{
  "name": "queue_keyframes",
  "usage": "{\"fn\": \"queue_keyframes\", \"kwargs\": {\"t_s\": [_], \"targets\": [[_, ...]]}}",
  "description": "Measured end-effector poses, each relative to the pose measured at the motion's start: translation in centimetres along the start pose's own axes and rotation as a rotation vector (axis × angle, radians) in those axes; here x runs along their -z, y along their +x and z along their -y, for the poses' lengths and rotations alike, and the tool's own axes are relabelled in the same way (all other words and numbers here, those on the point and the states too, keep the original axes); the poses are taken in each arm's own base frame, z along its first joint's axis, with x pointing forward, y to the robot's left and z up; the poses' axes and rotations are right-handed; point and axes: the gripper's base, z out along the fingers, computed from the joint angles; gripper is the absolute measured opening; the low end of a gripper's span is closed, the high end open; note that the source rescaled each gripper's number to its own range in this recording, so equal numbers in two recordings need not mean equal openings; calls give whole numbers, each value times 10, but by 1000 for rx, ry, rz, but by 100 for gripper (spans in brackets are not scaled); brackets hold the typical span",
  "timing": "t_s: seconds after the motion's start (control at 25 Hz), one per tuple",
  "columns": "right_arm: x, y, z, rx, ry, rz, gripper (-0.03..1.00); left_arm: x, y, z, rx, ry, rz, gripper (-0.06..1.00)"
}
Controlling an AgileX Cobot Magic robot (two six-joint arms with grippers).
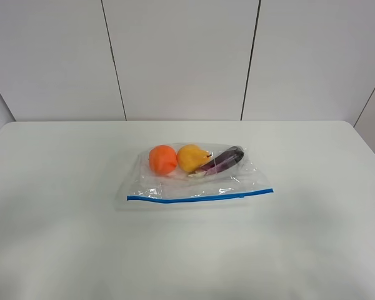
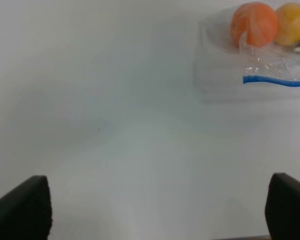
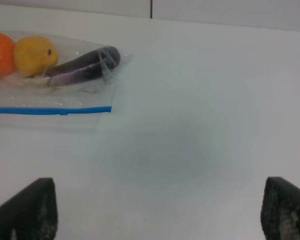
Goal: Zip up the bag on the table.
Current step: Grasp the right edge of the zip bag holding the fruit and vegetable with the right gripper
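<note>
Exterior high, bag: the bag (image 1: 197, 178) is lying flat at the centre of the frame on the table (image 1: 62, 244), with its blue seal strip (image 1: 200, 197) running along the lower edge.
Exterior high, contents: an orange fruit (image 1: 163, 159), a yellow fruit (image 1: 193, 157) and a purple eggplant (image 1: 224, 160) are sitting side by side above the strip.
Exterior high, arms: neither arm is showing here.
Left wrist, gripper: the left gripper (image 2: 155, 210) is hovering over bare table with its fingers spread wide and nothing between them. The bag (image 2: 215, 65) is lying ahead of it, well apart.
Right wrist, gripper: the right gripper (image 3: 155, 210) is likewise gaping and gripping nothing. The bag (image 3: 55, 95) and the seal strip (image 3: 50, 110) are lying ahead, well apart.
Seal: I cannot tell whether it is already partly pressed shut.
Risk, sliding: the light, crinkly plastic is likely to skate on the smooth top if one gripper is pushing along the strip while nothing is pinning the other end.
Risk, grasp: the strip is lying flat against the table, so fingers may be scraping over it and not pinching it.
</note>
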Motion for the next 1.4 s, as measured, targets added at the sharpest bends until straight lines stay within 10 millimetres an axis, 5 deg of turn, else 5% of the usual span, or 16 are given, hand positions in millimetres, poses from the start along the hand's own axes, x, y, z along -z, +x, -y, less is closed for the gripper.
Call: {"fn": "queue_keyframes", "kwargs": {"t_s": [0.48, 0.72, 1.04, 1.2, 1.4], "targets": [[1, -3, 0, 1, 3, 1, 100, 0, 0, 0, 0, 0, 0, 100], [-14, -56, 0, -54, -58, -79, 100, 0, 0, 0, 0, 0, 0, 100], [-101, -122, 1, -171, -186, -360, 100, 0, 0, 0, 0, 0, 0, 100], [-165, -122, -5, -224, -333, -528, 100, 0, 0, 0, 0, 0, 0, 100], [-237, -95, -11, -324, -467, -719, 100, 0, 0, 0, 0, 0, 0, 100]]}}
